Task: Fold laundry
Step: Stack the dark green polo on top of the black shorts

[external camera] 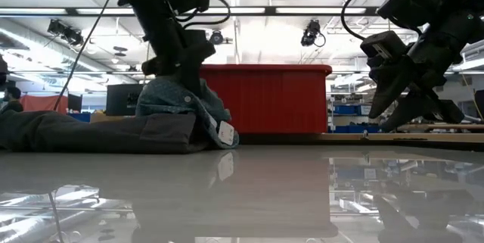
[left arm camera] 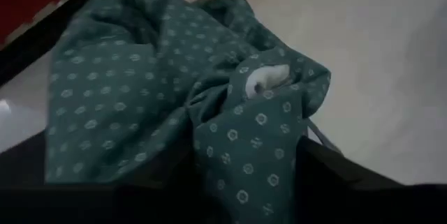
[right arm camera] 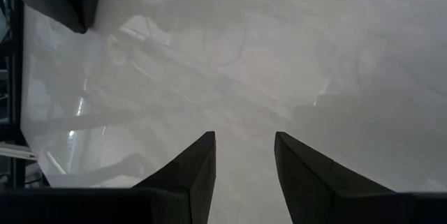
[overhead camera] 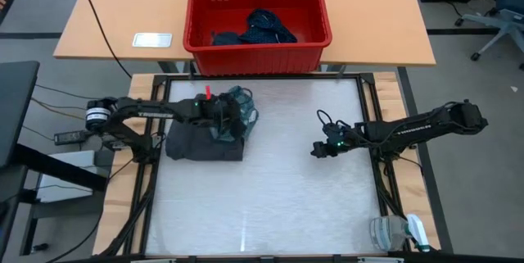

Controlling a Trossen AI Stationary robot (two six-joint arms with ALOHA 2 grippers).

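Two garments lie on the pale, glossy table (overhead camera: 270,189), both at its far left corner just in front of the red plastic basket (overhead camera: 259,46). One is a teal-green dotted shirt (overhead camera: 237,114), soft and crumpled into a loose mound, its fine pale dots printed in regular rows and a small white label showing among the folds. It sits on top of a charcoal grey piece (overhead camera: 201,144), which is folded flat into a neat rectangle with smooth, matte cloth. Inside the basket, a rigid straight-walled tub, lies one more heap of dark navy cloth (overhead camera: 262,29); how many pieces it holds cannot be told.

The left gripper (overhead camera: 232,120) is down on the teal shirt, with cloth bunched between its dark fingers, which are still closing on the fabric. The right gripper (overhead camera: 318,148) hangs above bare table, well to the right of the shirt, its two tapered fingers (right arm camera: 192,175) apart and holding nothing.
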